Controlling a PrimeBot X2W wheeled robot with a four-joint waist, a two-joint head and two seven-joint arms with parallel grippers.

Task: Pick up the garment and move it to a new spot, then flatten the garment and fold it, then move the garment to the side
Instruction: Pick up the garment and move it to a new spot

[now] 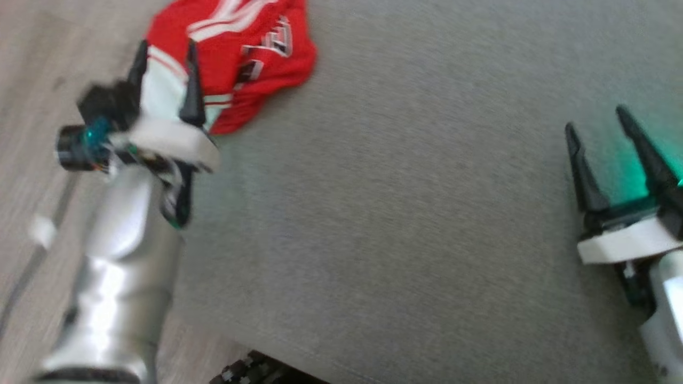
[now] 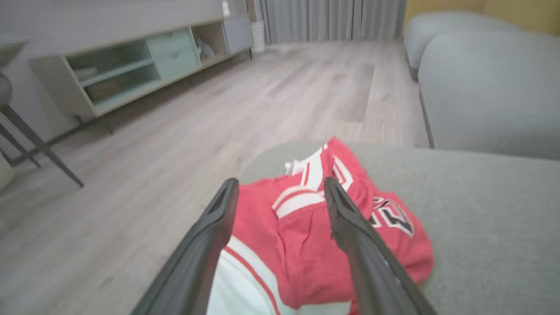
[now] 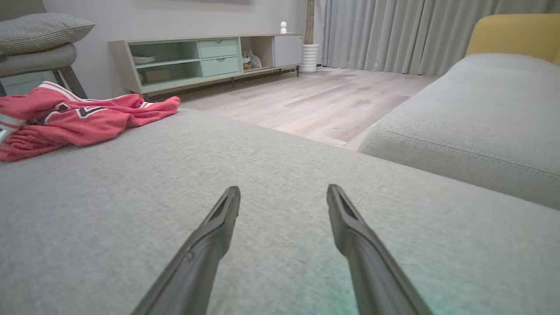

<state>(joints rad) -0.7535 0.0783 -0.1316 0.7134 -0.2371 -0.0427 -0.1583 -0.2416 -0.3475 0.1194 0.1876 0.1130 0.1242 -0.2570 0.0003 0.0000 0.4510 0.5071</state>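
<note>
Item: red garment (image 1: 251, 48), crumpled at the grey cushion's (image 1: 405, 202) far-left corner; left gripper (image 1: 165, 64) spread wide, poised over it; right gripper (image 1: 596, 120) spread, empty, over the cushion's right side; step, apparently: pickup; next: lower, pinch cloth

You're in a home living room. A low sideboard (image 3: 205, 59) with mint-green drawers and open shelves stands against the wall. Long grey curtains (image 3: 393, 30) hang down to a pale wood-look floor (image 3: 332, 105). A grey upholstered sofa (image 3: 472, 113) sits close by, with a yellow padded piece (image 3: 516, 35) behind it. A checked pillow (image 3: 43, 26) lies on a seat.
</note>
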